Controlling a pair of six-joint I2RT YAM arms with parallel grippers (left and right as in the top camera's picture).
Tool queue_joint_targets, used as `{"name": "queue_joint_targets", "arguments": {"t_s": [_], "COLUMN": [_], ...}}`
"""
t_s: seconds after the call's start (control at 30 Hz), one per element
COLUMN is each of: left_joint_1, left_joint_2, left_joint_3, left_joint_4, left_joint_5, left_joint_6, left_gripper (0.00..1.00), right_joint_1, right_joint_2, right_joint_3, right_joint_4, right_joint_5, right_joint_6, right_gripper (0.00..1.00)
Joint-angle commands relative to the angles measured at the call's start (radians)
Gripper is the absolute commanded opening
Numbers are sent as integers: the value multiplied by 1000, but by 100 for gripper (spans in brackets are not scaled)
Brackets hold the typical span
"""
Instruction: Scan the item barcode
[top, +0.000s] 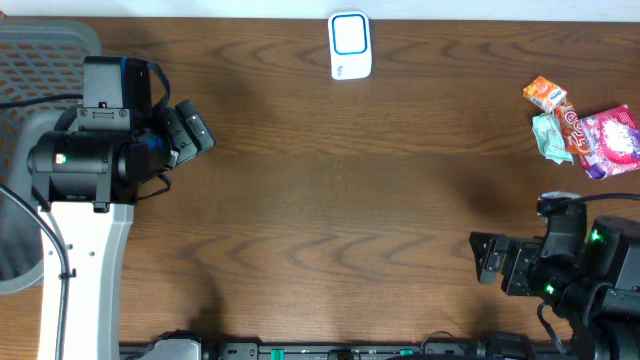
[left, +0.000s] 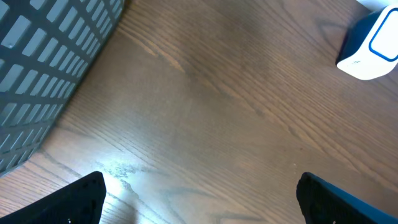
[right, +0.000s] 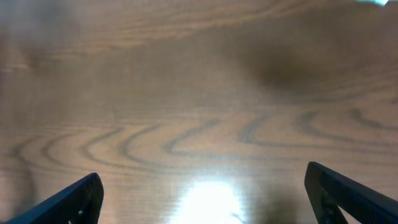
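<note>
A white barcode scanner (top: 350, 46) with a blue-edged window stands at the table's far edge, and it also shows at the top right of the left wrist view as the scanner (left: 371, 45). Small snack packets lie at the far right: an orange one (top: 545, 93), a teal one (top: 549, 138) and a pink-purple one (top: 610, 140). My left gripper (top: 205, 130) hovers at the left, open and empty, well short of the scanner. My right gripper (top: 478, 258) is at the front right, open and empty, below the packets. Both wrist views show only bare wood between the fingers.
A grey mesh basket (top: 40, 45) fills the far left corner, and its wall (left: 43, 62) runs along the left of the left wrist view. The brown wooden table (top: 330, 200) spreads between the two arms.
</note>
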Motion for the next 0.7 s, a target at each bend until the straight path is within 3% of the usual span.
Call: {"name": "queue_joint_targets", "arguments": {"t_s": [0.0, 0.23, 0.33, 0.53, 0.67], "left_joint_1": [3, 3, 3, 3, 3], "left_joint_2": [4, 4, 4, 4, 4], "left_joint_3": [5, 5, 5, 5, 5], "left_joint_4": [-3, -3, -3, -3, -3], "left_joint_5": [-13, -13, -13, -13, -13], "left_joint_6": [14, 14, 14, 14, 14], "left_gripper": [98, 98, 98, 98, 98], "right_joint_1": [6, 26, 33, 77, 119], "right_joint_2": [-3, -31, -56, -187, -312], "right_joint_3": [-3, -5, -18, -162, -345], "right_joint_4": [-25, -69, -13, 323, 546], "right_joint_5": [-5, 33, 40, -85, -95], "right_joint_6": [-13, -13, -18, -194, -196], "right_gripper": [99, 99, 99, 99, 99]}}
